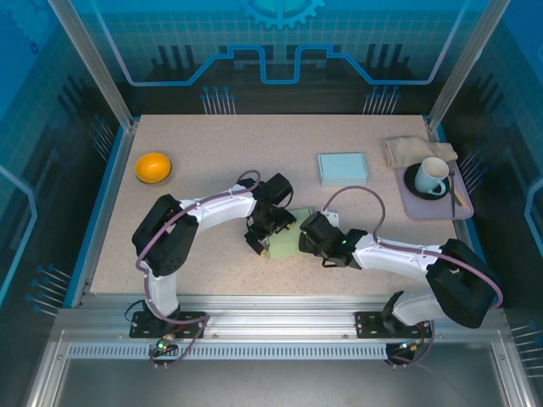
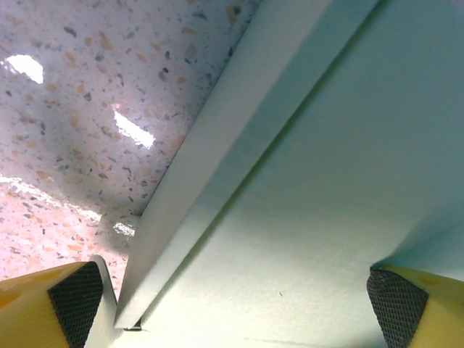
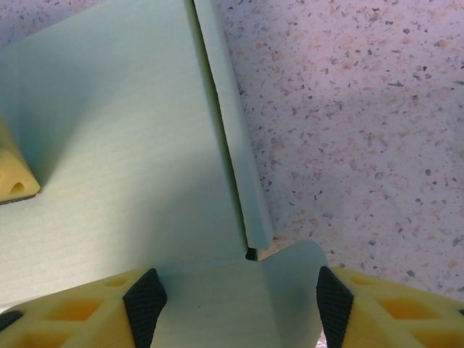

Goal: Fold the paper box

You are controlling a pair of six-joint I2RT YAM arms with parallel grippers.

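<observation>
The left gripper [image 2: 235, 308] has its jaws spread as wide as they go and is clamped on nothing. In the left wrist view its two black pads [image 2: 72, 303] sit in the bottom corners, and the pale green paper box [image 2: 312, 181] spreads flat between and beyond them. The right-hand pad is at the sheet's edge (whether it touches cannot be told). A narrow folded flap [image 2: 239, 138] runs diagonally up the sheet, with the speckled surface [image 2: 72, 109] beside it.

The right gripper [image 3: 235, 304] is partly open. Its pads stand apart, and a rounded tab [image 3: 283, 290] of the box lies flat in the gap between them. The tab nearly fills that gap, and I cannot tell whether the pads press its edges. The right wrist view also shows a yellow fingertip [image 3: 14, 177] of the left gripper resting on the box's main panel at far left, and a long side strip [image 3: 232, 130] along the panel's right edge.

The top view adds the wider layout. The box lies unfolded in the middle of the surface, towards the near edge, with the two grippers meeting over it, the left at its left side and the right at its right side. Well apart from them are an orange bowl [image 1: 153, 166] at far left and a light blue pad [image 1: 343, 168] just right of centre, towards the back. Beside the pad is a tray [image 1: 424, 210] carrying a mug [image 1: 433, 176], with a crumpled cloth [image 1: 411, 149] just behind the mug
</observation>
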